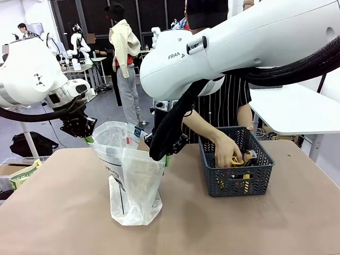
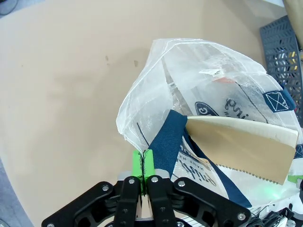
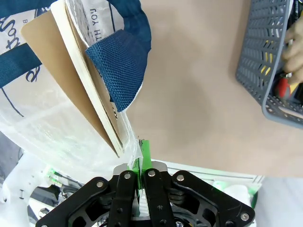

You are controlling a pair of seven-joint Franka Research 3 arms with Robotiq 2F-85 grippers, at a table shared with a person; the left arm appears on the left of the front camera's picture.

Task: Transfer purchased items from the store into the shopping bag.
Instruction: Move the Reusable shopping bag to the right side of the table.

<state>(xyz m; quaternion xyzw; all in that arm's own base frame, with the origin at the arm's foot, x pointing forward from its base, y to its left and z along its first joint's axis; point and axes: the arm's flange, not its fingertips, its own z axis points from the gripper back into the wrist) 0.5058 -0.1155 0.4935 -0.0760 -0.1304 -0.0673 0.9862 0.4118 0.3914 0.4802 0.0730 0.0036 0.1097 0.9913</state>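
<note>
The shopping bag (image 1: 129, 175) stands open on the table, whitish and translucent with navy handles (image 2: 169, 142). My left gripper (image 1: 86, 136) is shut on the bag's left rim, its green pads (image 2: 137, 162) pinching the plastic. At the opposite rim my right gripper (image 1: 165, 154) is shut on the bag as well, as its wrist view shows (image 3: 141, 152). A flat tan pad (image 2: 236, 145) sits inside the bag. The store (image 1: 237, 170), a dark grey latticed basket, stands to the right. A person's hand (image 1: 226, 154) reaches into it beside a yellow item (image 1: 237, 161) and other small goods.
The person stands at the far side behind the basket. A white table (image 1: 297, 109) stands at the back right, and a box with papers (image 1: 21, 172) sits off the table's left edge. Bare tan tabletop (image 1: 64, 212) lies in front of the bag and basket.
</note>
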